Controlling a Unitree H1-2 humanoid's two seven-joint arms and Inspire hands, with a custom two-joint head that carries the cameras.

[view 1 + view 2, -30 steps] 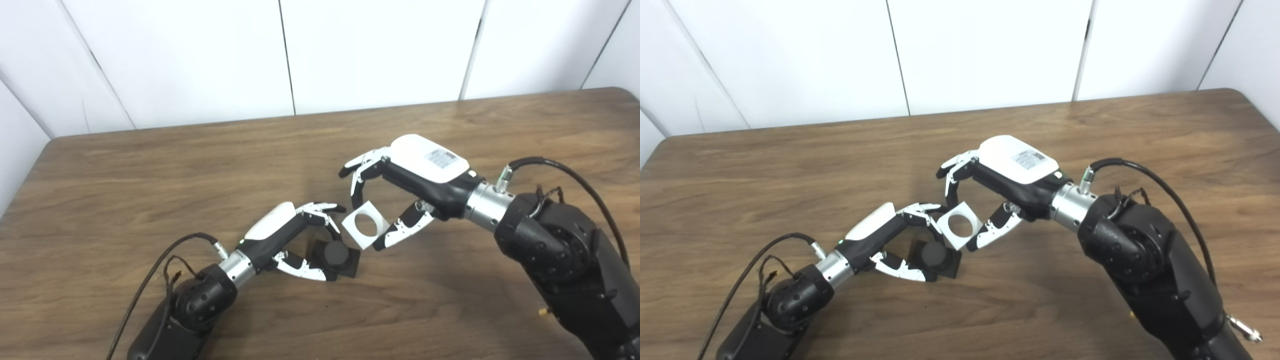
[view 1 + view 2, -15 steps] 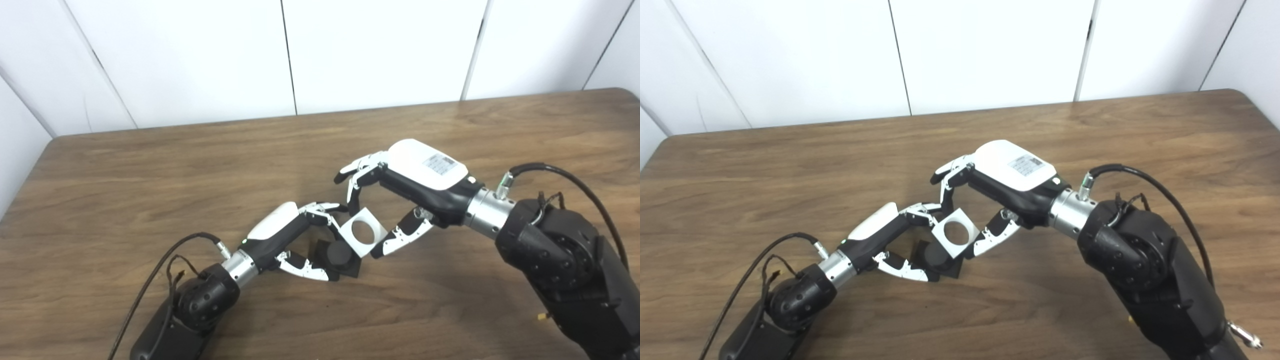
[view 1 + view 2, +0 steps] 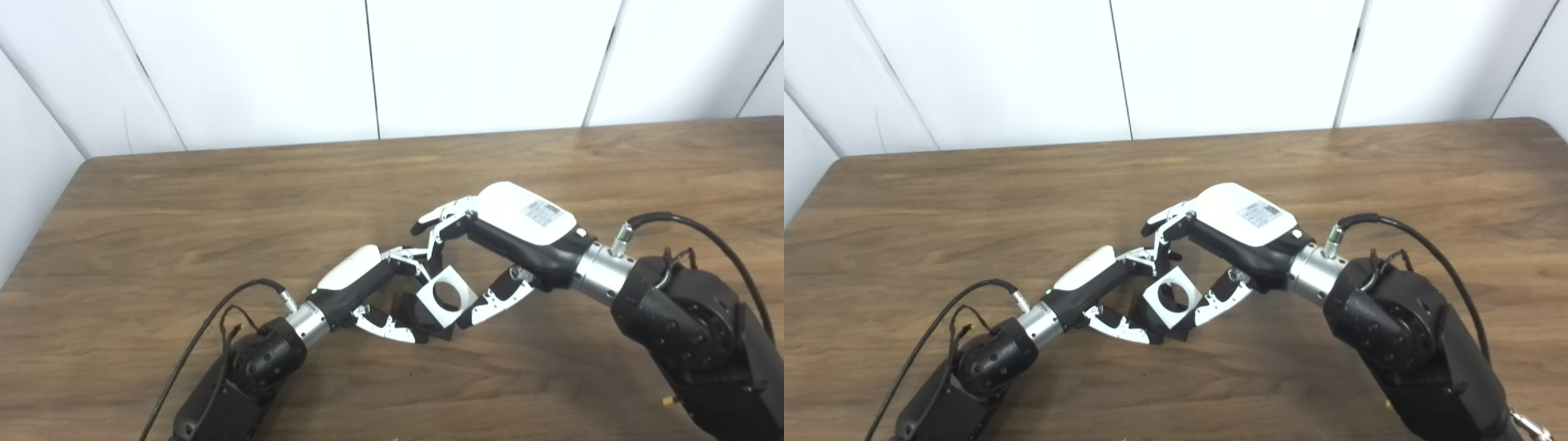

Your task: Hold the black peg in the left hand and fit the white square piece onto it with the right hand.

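left eye view
left hand: left hand (image 3: 367, 293) closed around the black plastic peg on its square base (image 3: 429, 321); low by the brown wooden table (image 3: 184, 202), likely bracing the peg so it stays put for the fit
peg: dark, mostly hidden behind the white piece; base corner pokes out lower right; can't tell if base touches the table
right hand: right hand (image 3: 490, 257) pinching the white square plastic piece with a round hole (image 3: 446, 295) by opposite edges, fingers above, thumb below; that grip leaves the hole clear
white piece: tilted on a corner, hole facing camera, only partly over the peg; table wood still shows through the hole, so not yet lined up or seated

right eye view
left hand: left hand (image 3: 1093, 288) wraps the peg (image 3: 1151, 321) from the left, thumb underneath
right hand: right hand (image 3: 1222, 251) grips the white piece (image 3: 1172, 297); its fingers touch or just miss the left fingers, tight spot
stage: judged as alignment/insertion; needs lining up, then a push along the peg axis
risk: piece jams if tilted
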